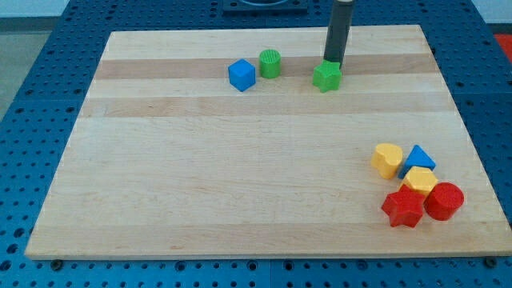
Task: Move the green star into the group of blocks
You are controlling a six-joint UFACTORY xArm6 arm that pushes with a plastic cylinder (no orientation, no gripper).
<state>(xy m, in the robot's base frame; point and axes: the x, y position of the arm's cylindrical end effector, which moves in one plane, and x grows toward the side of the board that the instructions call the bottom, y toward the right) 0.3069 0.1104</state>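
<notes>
Green star-shaped block sits near the top edge of the pale wooden counter, with my tip touching its upper side. I carry no hand, only the dark rod. To the star's left stand a green cylinder and a blue cube. Well apart, at lower right, cluster a yellow heart, blue triangle, yellow hexagon, red star and red cylinder.

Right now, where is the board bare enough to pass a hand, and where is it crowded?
Bare: the board's middle and lower left, below the blue cube, green cylinder and green star. Crowded: the cluster around the red star, lower right.
</notes>
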